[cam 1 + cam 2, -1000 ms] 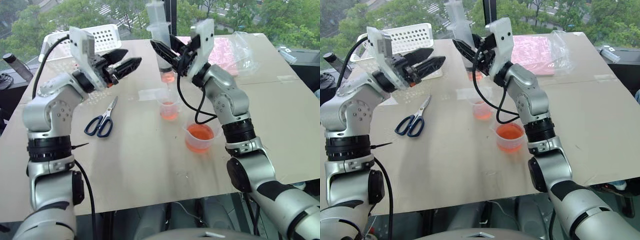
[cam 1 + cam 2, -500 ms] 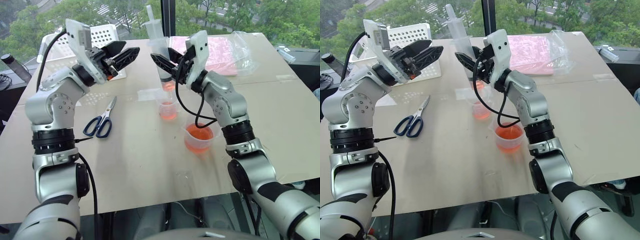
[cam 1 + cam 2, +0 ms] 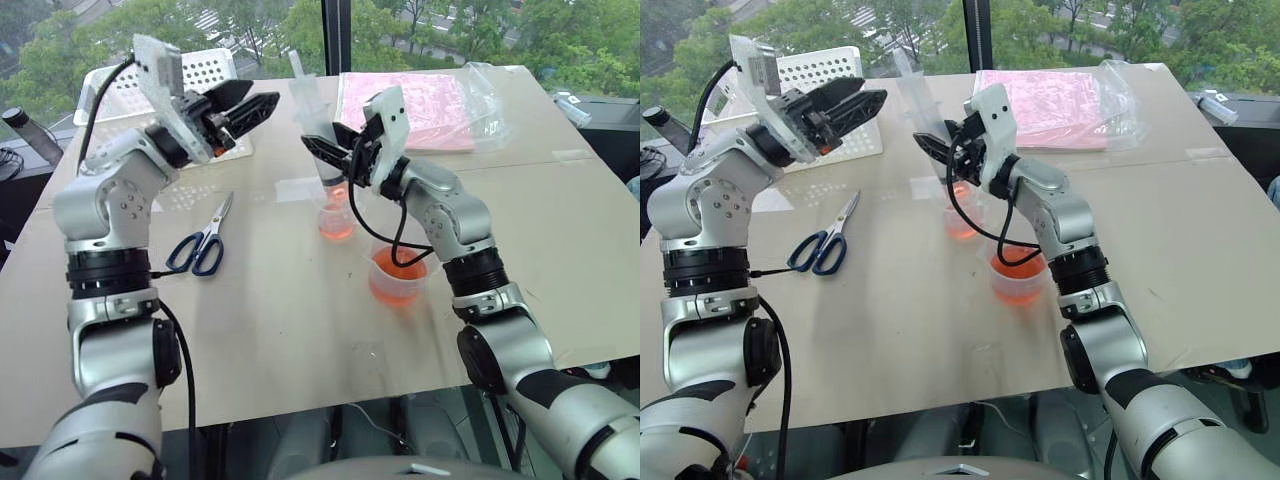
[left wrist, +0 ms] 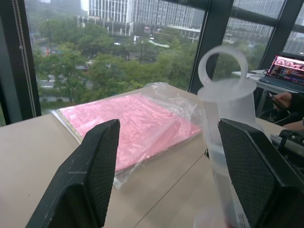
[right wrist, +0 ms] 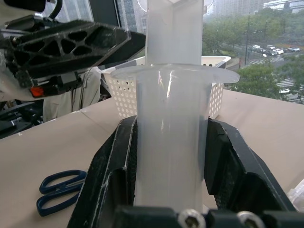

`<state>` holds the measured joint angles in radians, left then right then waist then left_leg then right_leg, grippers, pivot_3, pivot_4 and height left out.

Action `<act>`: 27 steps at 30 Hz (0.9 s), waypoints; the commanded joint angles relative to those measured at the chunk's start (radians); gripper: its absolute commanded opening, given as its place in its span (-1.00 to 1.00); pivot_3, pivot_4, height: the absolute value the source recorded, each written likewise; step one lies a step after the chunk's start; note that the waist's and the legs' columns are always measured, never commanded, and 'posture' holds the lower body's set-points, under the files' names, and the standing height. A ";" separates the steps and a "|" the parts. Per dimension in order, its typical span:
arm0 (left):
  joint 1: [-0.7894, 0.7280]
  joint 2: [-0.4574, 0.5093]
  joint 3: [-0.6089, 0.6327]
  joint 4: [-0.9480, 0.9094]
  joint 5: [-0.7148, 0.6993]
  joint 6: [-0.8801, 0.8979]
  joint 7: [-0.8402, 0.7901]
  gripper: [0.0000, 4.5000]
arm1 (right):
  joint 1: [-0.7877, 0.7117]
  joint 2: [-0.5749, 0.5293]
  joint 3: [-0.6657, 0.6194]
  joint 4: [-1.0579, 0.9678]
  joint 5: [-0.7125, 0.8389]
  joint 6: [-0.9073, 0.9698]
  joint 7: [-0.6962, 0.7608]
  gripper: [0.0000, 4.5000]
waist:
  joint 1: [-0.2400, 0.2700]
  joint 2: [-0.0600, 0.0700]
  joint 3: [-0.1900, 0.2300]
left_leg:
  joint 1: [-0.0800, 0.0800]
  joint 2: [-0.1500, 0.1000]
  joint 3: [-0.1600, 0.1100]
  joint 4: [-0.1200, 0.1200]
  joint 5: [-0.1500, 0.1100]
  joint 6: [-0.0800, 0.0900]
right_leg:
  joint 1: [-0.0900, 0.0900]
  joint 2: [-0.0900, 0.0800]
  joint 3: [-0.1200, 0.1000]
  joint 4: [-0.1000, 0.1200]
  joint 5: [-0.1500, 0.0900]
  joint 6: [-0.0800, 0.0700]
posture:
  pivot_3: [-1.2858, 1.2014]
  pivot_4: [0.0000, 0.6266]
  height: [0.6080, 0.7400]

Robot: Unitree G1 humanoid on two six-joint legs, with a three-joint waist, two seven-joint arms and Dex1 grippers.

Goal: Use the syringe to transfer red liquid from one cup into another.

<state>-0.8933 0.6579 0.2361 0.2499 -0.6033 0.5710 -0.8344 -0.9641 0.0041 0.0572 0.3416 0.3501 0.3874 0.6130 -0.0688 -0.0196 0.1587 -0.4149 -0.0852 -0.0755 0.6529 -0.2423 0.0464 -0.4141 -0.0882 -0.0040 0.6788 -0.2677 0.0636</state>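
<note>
While the syringe (image 3: pixel 322 135) stood nearly upright a little above the middle of the left eye frame, its barrel was clamped between the two black fingers of the right tool (image 5: pixel 168 161), which gripped just under the wide finger flange, as the right wrist view showed. Its tip pointed down into the small cup (image 3: pixel 337 218), where red liquid (image 3: pixel 338 227) lay at the bottom; whether the tip touched the liquid could not be told. The plunger rod with its ring top (image 4: pixel 222 64) rose clear above the flange, beyond the fingers of the left tool (image 3: pixel 246 108), which stood spread apart and held nothing.

Judged by its look, the syringe was light, stiff plastic with a smooth, round and probably slippery barrel, so a grip on the barrel below the flange seemed the safest hold, with the flange as a stop against sliding. The ring end looked like the natural place for the other tool to press or pull. Both cups seemed thin and light, easy to tip with a sideways nudge.

Just below and to the right sat the larger beaker (image 3: pixel 399 277), also holding red liquid. Farther out on the worktop (image 3: pixel 270 320) lay blue-handled scissors (image 3: pixel 201 243) at centre left, a white perforated basket (image 3: pixel 205 72) at upper left, and a pink sheet in a clear bag (image 3: pixel 420 100) at upper right.
</note>
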 commanded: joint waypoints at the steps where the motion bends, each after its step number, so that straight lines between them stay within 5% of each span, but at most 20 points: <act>1: -0.067 0.023 0.012 0.014 0.006 -0.029 -0.033 0.48 | -0.011 0.010 -0.006 -0.043 0.010 -0.056 0.024 -0.35 | 0.000 0.000 0.000 | 0.000 0.000 0.000 0.000 0.000 0.000 | 0.000 0.000 0.000 0.000 0.000 0.000 | 0.03 -0.52 1.00; 20: -0.271 -0.003 -0.086 0.207 0.113 -0.135 -0.226 0.48 | -0.029 0.004 0.011 0.047 -0.029 -0.145 0.102 -0.35 | -0.002 0.000 0.000 | 0.000 -0.001 0.000 0.001 0.000 0.000 | 0.000 0.001 -0.001 0.001 0.000 0.000 | 0.03 -0.52 1.00; 27: -0.294 -0.009 -0.111 0.238 0.148 -0.182 -0.293 -0.81 | -0.043 -0.003 0.006 0.082 -0.040 -0.163 0.115 -0.35 | -0.001 0.000 0.000 | 0.000 -0.001 0.000 0.001 0.000 0.000 | 0.000 0.001 -0.001 0.001 0.000 0.000 | 0.03 -0.52 1.00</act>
<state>-1.1452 0.6419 0.1091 0.5013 -0.4535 0.4209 -1.1104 -0.9745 -0.0006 0.0611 0.4355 0.3126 0.2382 0.7148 -0.0701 -0.0196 0.1587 -0.4152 -0.0858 -0.0759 0.6539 -0.2422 0.0464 -0.4140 -0.0874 -0.0048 0.6795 -0.2677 0.0637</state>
